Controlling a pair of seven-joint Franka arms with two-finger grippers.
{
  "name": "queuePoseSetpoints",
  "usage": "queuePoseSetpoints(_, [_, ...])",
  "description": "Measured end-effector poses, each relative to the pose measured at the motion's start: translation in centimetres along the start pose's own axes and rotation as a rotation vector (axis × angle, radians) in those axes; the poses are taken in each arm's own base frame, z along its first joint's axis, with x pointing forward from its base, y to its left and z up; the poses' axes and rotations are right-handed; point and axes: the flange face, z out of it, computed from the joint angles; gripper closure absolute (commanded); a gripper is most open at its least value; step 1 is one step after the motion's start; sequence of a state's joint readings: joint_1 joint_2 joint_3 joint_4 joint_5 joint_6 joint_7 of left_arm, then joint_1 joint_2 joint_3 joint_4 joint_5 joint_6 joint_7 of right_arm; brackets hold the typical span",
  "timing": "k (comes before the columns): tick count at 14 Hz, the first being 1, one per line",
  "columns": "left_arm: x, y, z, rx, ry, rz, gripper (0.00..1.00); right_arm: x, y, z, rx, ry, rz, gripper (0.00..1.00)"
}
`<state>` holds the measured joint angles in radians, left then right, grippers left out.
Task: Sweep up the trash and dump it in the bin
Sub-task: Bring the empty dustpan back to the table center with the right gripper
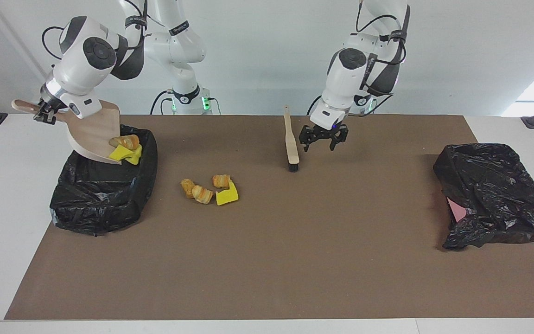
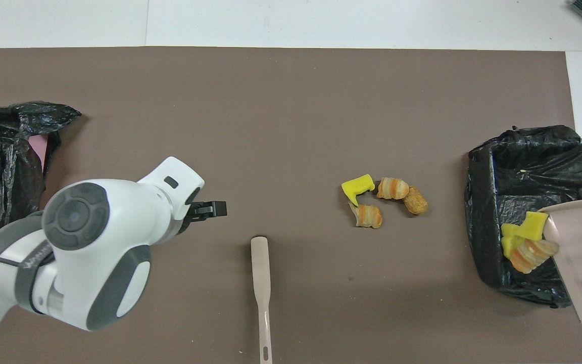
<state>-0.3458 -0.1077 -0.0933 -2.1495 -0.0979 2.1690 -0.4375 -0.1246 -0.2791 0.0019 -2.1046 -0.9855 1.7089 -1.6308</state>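
Note:
My right gripper [image 1: 44,113] is shut on the handle of the beige dustpan [image 1: 92,134], which is tipped steeply over the black-lined bin [image 1: 104,195]. Three pieces of trash [image 1: 125,146], yellow and striped, hang at the pan's lower lip over the bin [image 2: 523,167]. Several more pieces of trash [image 1: 209,188] lie on the brown mat beside the bin. The brush [image 1: 291,139] rests with its bristles on the mat and its handle toward the robots, free of any grip. My left gripper [image 1: 322,141] hovers open just beside it, toward the left arm's end.
A second crumpled black bag [image 1: 494,195] with something pink under it lies at the left arm's end of the mat. The brown mat [image 1: 295,260] covers most of the white table.

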Motion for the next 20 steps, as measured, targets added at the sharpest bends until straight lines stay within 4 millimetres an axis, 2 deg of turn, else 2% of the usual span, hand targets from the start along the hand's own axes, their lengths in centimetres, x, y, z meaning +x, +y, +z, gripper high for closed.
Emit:
queuePoseSetpoints(2, [2.2, -2.7, -2.3, 0.001, 0.012, 0.016, 0.0, -1.3, -2.2, -2.2, 0.013, -0.013, 0.082, 1.0])
queuePoseSetpoints(4, [4.3, -5.9, -5.2, 0.011, 0.003, 0.051, 0.0, -2.0, -3.8, -3.1, 0.006, 0.019, 0.15, 1.0])
queuePoseSetpoints(7, [6.5, -11.5, -8.9, 0.023, -0.025, 0.108, 0.0, -1.9, -5.4, -3.5, 0.059, 0.104, 0.288, 1.0])
queuePoseSetpoints(9, [7.3, -14.8, -10.9, 0.027, -0.051, 0.143, 0.0, -0.8, -6.5, -5.1, 0.106, 0.188, 0.435, 1.0])
queuePoseSetpoints(10, [7.6, -16.1, -11.9, 0.028, -0.062, 0.151, 0.0, 0.6, -6.7, -6.7, 0.125, 0.248, 0.518, 1.0])
queuePoseSetpoints(12, [7.7, -17.5, -14.0, 0.032, -0.086, 0.148, 0.0, 4.5, -6.4, -11.0, 0.136, 0.377, 0.675, 1.0])
queuePoseSetpoints(15, [8.1, -17.6, -17.0, 0.08, -0.124, 0.163, 0.0, 9.9, -5.5, -16.5, 0.206, 0.564, 0.921, 1.0])
queuePoseSetpoints(18, [8.7, -18.0, -17.2, 0.089, -0.127, 0.158, 0.0, 14.6, -3.1, -20.6, 0.334, 0.667, 1.171, 1.0])
queuePoseSetpoints(20, [8.9, -18.8, -17.1, 0.089, -0.13, 0.143, 0.0, 17.5, -0.2, -23.4, 0.412, 0.709, 1.289, 1.0])
